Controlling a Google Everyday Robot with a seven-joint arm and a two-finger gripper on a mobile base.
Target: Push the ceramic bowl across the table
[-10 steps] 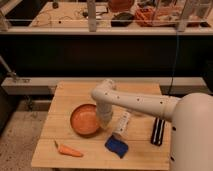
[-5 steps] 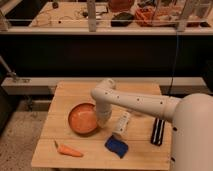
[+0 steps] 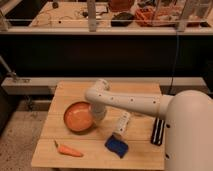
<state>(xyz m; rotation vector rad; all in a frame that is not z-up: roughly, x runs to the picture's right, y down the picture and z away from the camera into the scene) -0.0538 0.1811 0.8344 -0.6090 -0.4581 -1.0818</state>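
Low in the middle of the frame stands a pale wooden desk (image 3: pixel 70 92), and the orange bowl (image 3: pixel 78 117) sits on its left half, upright, about midway between the far edge and the near one. Its hollow faces up and nothing lies inside it.

From the lower right corner a big white body (image 3: pixel 192 132) fills the view. A white arm (image 3: pixel 135 103) runs from it leftward over the desk, bends at a rounded joint near the far edge, and then drops straight down. At the end of that drop the tool (image 3: pixel 98 116) hangs right against the bowl's right rim. It looks to be touching the rim from the outside, though I cannot say so for certain. The tool is pressed together, and its lower end merges with the edge of the bowl.

Nearer the front edge, below and left of the bowl, a carrot (image 3: pixel 69 150) lies on its side, well apart from it. A blue sponge (image 3: pixel 116 146) lies at the front, lower centre, a little right of the tool. Just above the sponge a white bottle (image 3: pixel 122 123) lies flat on the wood, tilted slightly, near the tool but not touching it. At the right edge of the desk, next to the white body, lies a long black object (image 3: pixel 158 131) whose kind I cannot make out.

Across the top of the frame, behind a dark gap, runs a workbench (image 3: pixel 65 15) crowded with blurred odds and ends.
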